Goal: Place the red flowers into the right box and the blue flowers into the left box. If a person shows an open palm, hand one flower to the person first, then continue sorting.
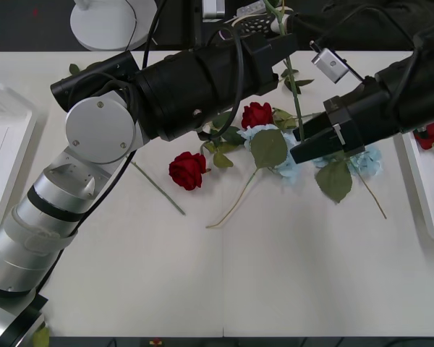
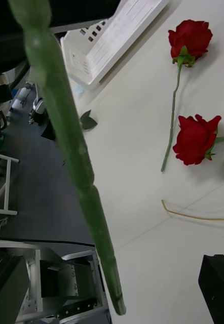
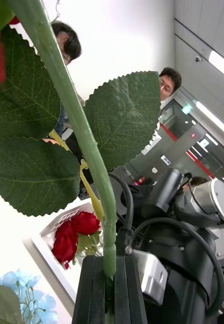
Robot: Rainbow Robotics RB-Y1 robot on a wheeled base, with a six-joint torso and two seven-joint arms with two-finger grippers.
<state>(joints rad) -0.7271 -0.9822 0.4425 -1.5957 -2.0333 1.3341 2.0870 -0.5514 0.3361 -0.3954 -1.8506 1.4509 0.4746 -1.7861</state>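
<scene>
Red flower is up off the counter, hanging roughly upright by its stem. The left gripper has it pinched high on the stem, black fingers pressed together on the green. Leaves sit just past that gripper, with a bit of red bloom at the edge of the left wrist view.

The lower end of the stem sits in the right gripper, which looks spread, not squeezing.

Below the right gripper, two blue flowers lie on the counter, and two more red flowers lie out toward the left arm's side. The right box, behind the right gripper, has red blooms in it. The left box is far off the other way.

Signs in the room behind are too small to read.
</scene>
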